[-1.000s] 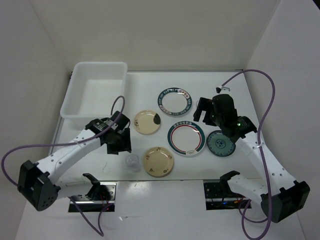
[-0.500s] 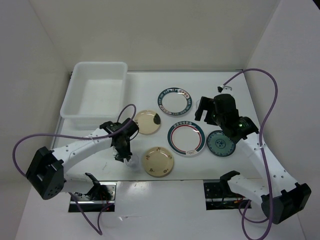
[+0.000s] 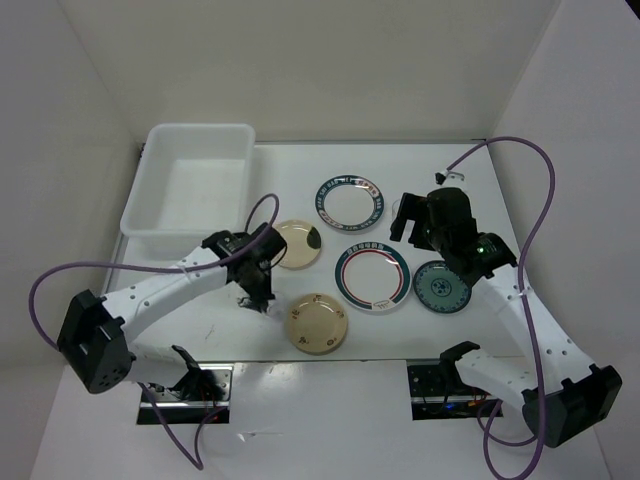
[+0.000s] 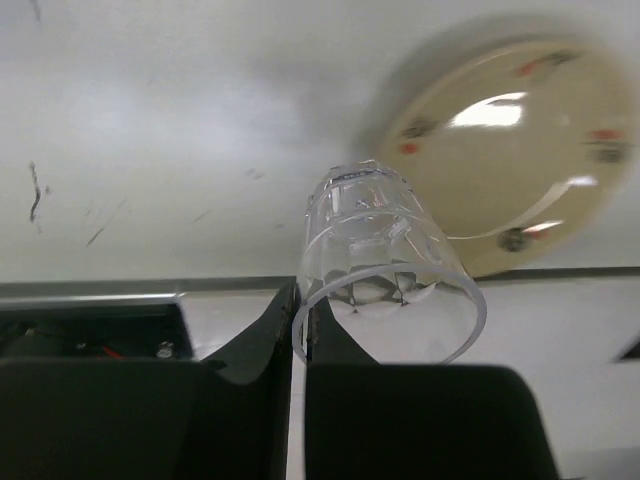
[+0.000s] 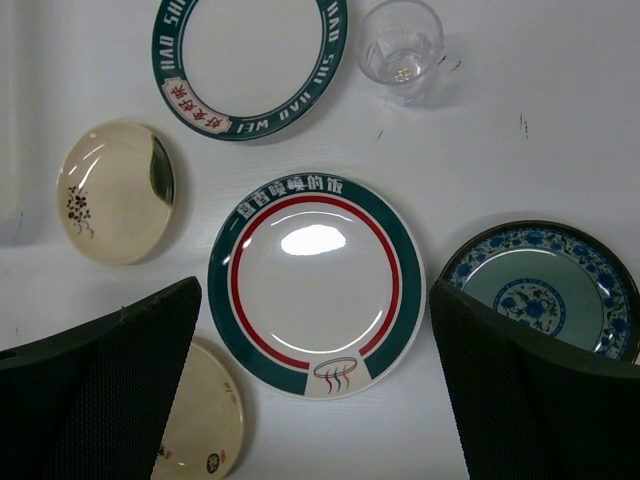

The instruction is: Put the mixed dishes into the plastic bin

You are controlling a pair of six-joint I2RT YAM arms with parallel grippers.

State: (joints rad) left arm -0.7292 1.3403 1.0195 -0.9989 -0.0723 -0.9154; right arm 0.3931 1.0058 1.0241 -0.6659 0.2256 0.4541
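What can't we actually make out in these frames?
- Top view: the left gripper and its wrist cover the clear cup it pinches by the rim, so the cup cannot be made out there.
- Left wrist: the cream plate is blurred and its marks are unreadable. The plastic bin is out of frame.
- Right wrist: the open right gripper hides most of that cream plate and part of the teal plate, which the frame edge also cuts.

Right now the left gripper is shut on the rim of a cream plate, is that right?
No. The left gripper is shut on the rim of a clear cup, not the cream plate beyond it, as the left wrist view shows.
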